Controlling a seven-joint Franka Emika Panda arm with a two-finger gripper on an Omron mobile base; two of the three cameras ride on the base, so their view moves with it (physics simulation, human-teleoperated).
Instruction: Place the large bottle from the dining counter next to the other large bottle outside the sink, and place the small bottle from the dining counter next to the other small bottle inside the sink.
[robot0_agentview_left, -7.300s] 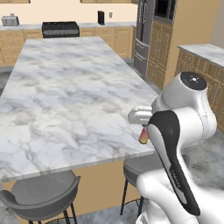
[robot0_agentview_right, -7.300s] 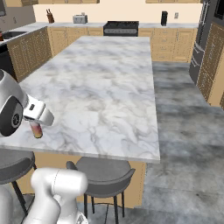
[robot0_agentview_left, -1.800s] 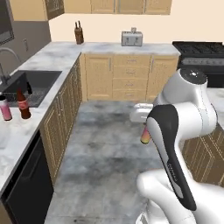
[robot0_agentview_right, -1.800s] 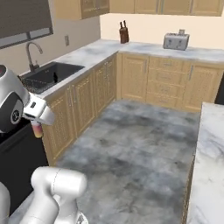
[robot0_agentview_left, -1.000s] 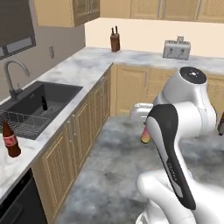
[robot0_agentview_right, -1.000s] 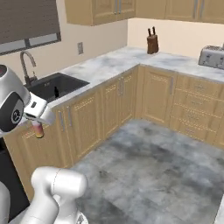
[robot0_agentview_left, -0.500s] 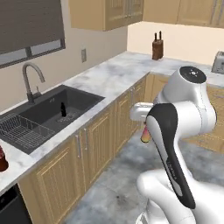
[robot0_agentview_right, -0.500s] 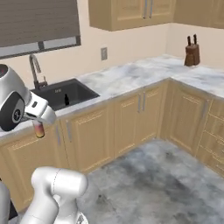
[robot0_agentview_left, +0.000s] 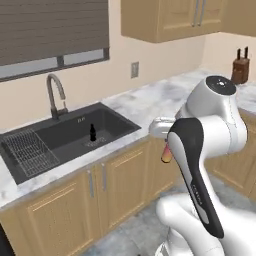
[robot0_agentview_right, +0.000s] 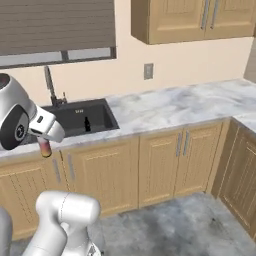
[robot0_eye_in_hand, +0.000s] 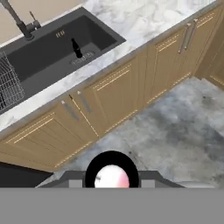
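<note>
The small bottle is being carried toward the sink (robot0_agentview_left: 70, 137), so the step in hand is its delivery. The dark basin sits in the marble surface (robot0_agentview_left: 165, 97) on the left, under the curved tap (robot0_agentview_left: 55, 92), with a wire rack (robot0_agentview_left: 27, 150) at its left end. The other small bottle (robot0_agentview_left: 92, 133) stands upright on the basin floor near the middle.

The hand (robot0_agentview_right: 46, 141) is clenched on the small bottle (robot0_agentview_right: 45, 147), which hangs out over the floor, well apart from the basin. By my judgement the next move calls for reaching over the basin's near rim and lowering the bottle just beside the dark one.

The arm hides most of the held bottle in the left base view; its orange end peeks out. Both large bottles are out of frame.
</note>
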